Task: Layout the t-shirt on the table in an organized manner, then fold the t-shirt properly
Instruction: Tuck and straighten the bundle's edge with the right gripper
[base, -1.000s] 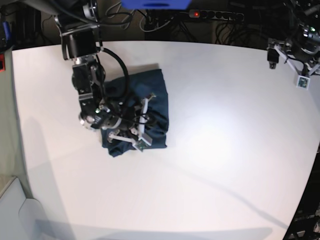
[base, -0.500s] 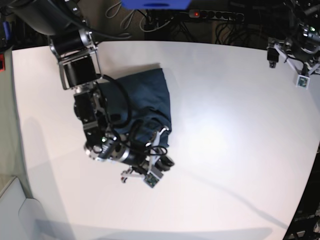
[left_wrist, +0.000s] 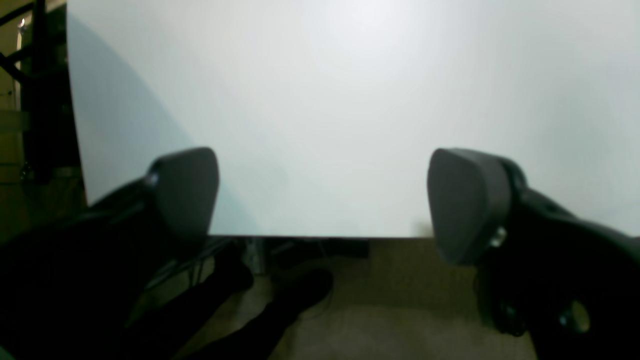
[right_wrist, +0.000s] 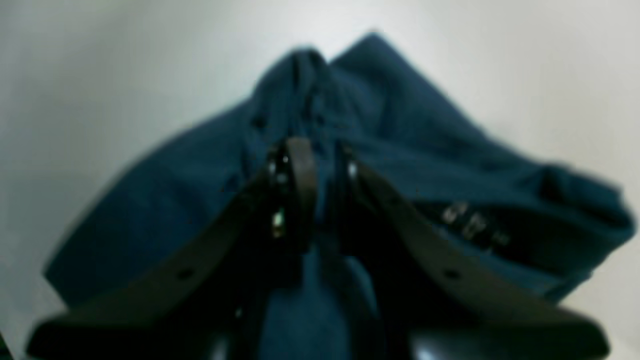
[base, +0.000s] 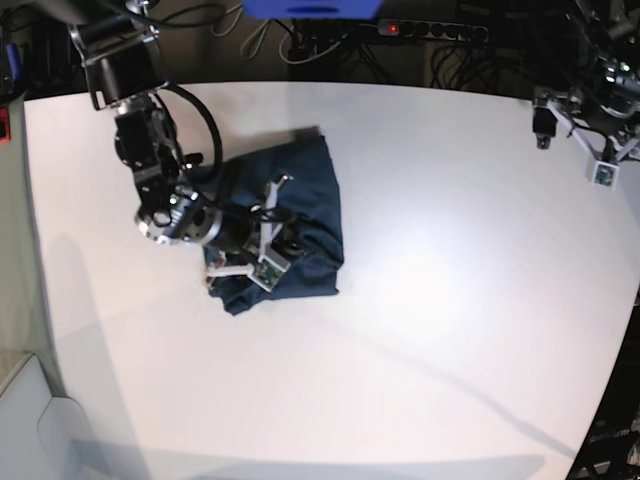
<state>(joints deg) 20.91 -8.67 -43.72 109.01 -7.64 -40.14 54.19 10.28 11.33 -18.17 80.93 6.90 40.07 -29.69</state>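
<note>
Right pincer (right_wrist: 320, 160) clenched on blurred t-shirt (right_wrist: 400, 130) fold; left pincer (left_wrist: 320, 200) released over table (left_wrist: 350, 100) edge.

T-shirt (base: 300, 215) on table (base: 440, 280), left

a robotics lab: a large white table (base: 420, 330) with a curved edge, a power strip (base: 430, 30) with a lit red switch and tangled cables (base: 300, 45) behind it against a dark backdrop.

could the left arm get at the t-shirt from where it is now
Probably not without a long travel: the left gripper hangs open at the table's far edge, while the t-shirt lies bunched across the table, pinched by the right gripper.
</note>
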